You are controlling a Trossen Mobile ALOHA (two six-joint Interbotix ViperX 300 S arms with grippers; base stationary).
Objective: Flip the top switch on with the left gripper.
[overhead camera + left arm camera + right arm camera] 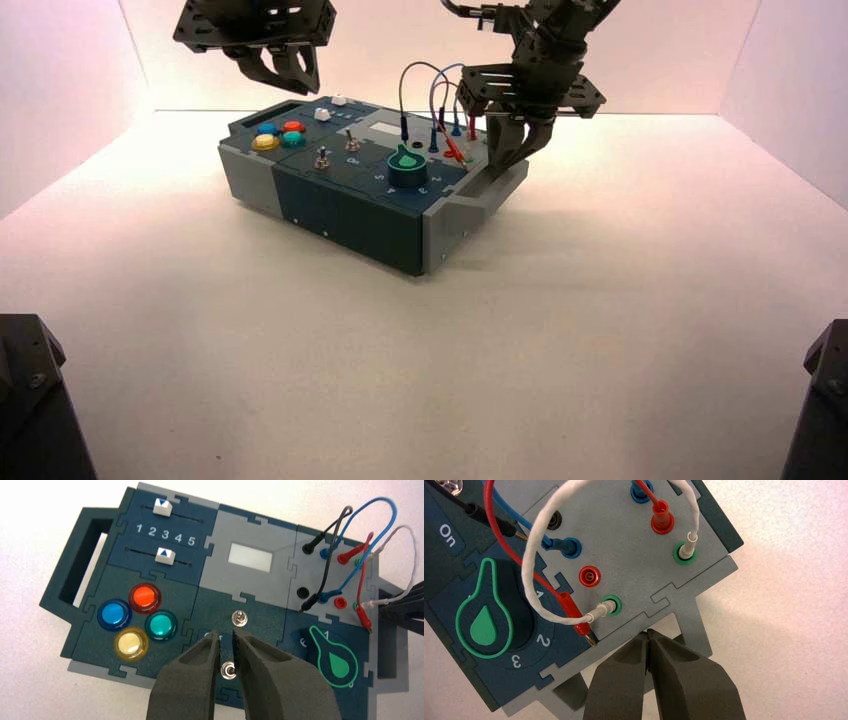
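Note:
My left gripper (283,72) hangs in the air above the far left end of the box (330,205), clear of it. In the left wrist view its jaws (226,636) stand a narrow gap apart and hold nothing. Two small metal toggle switches sit on the dark middle panel. The farther one (240,618) (352,140) shows just beyond the fingertips. The nearer one (228,670) (322,158) shows through the gap between the fingers, far below them. My right gripper (512,150) (647,632) is shut and sits at the box's grey right-end handle (704,630).
Coloured round buttons (131,621), two white sliders (164,555), a small display (250,556), a green knob (336,662) and looping wires plugged into sockets (599,611) fill the box top. The wires rise next to my right gripper.

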